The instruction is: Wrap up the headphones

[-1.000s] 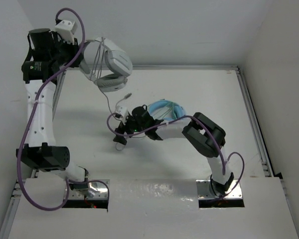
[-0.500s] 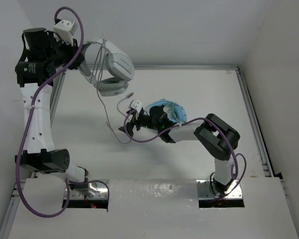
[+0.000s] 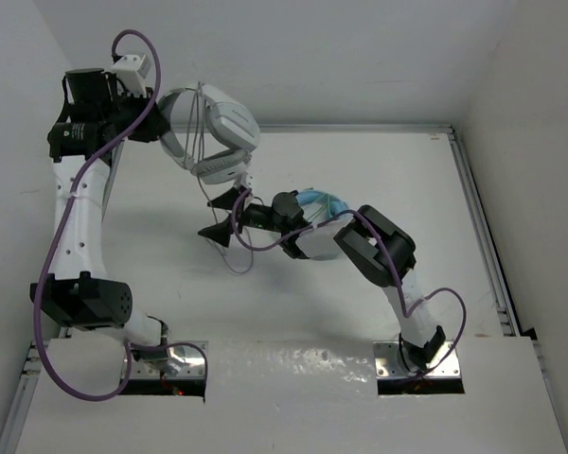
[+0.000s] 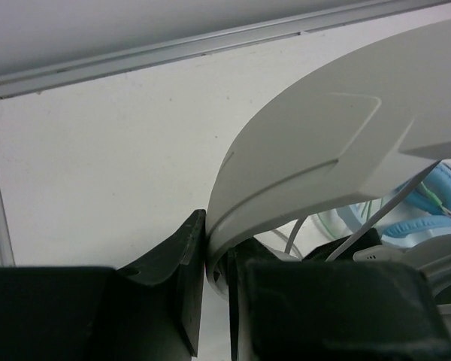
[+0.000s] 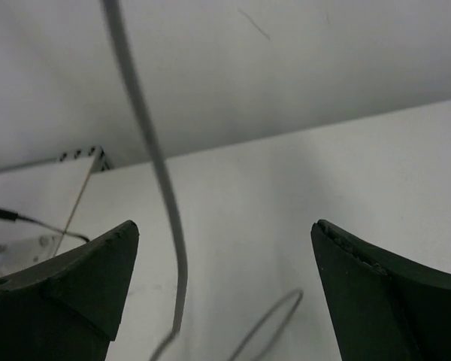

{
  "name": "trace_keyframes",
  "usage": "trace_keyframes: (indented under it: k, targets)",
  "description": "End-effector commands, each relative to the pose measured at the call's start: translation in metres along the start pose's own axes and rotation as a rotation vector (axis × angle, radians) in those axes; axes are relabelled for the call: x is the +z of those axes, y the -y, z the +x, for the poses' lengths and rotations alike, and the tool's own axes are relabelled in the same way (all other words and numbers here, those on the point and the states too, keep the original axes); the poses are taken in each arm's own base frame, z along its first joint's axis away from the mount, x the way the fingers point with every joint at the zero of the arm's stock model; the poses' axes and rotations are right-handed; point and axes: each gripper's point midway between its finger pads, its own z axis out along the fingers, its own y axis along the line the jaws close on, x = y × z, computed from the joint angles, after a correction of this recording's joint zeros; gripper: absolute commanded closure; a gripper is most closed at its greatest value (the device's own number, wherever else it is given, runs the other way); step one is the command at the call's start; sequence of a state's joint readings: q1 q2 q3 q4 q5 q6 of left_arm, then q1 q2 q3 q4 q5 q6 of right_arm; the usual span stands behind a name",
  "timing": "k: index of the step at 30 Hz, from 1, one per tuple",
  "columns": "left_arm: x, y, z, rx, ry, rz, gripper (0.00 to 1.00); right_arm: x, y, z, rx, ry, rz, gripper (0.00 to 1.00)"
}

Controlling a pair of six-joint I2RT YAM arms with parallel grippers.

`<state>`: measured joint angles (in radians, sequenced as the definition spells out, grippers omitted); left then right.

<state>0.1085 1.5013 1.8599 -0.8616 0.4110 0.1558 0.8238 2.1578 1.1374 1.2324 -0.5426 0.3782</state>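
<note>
The white and light-grey headphones (image 3: 213, 132) hang in the air at the back left, held by the headband. My left gripper (image 3: 163, 126) is shut on the headband (image 4: 323, 150), which shows pinched between its black fingers (image 4: 182, 278) in the left wrist view. The thin grey cable (image 3: 229, 265) drops from the ear cups to the table. My right gripper (image 3: 219, 217) is open just below the ear cups. In the right wrist view (image 5: 225, 241) the cable (image 5: 161, 188) hangs between the spread fingers, nearer the left one and untouched.
Light blue headphones (image 3: 319, 203) lie on the white table (image 3: 407, 189) behind my right forearm, and also show in the left wrist view (image 4: 436, 197). Metal rails (image 3: 478, 218) edge the table at the right and back. White walls rise behind.
My right gripper has swung left and back, up toward the hanging ear cups, staying open. My left arm has shifted the headphones slightly to the right.
</note>
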Motion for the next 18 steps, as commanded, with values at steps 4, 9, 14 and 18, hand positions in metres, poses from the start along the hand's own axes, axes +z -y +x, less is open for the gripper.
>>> trace_keyframes:
  k: [4, 9, 14, 18]
  targets:
    - [-0.008, 0.009, -0.034, -0.086, 0.142, 0.031, 1.00, 0.047, 0.008, -0.032, 0.046, 0.147, -0.006, 0.39]
    - [-0.007, 0.015, -0.036, -0.155, 0.146, 0.085, 1.00, 0.056, 0.008, -0.021, 0.070, 0.120, -0.007, 0.98]
    - [-0.009, 0.034, -0.041, -0.222, 0.142, 0.283, 1.00, 0.071, -0.026, 0.013, 0.030, 0.014, -0.085, 1.00]
    - [0.000, 0.026, -0.030, -0.221, 0.127, 0.255, 1.00, 0.085, -0.043, 0.027, -0.024, -0.079, -0.097, 1.00]
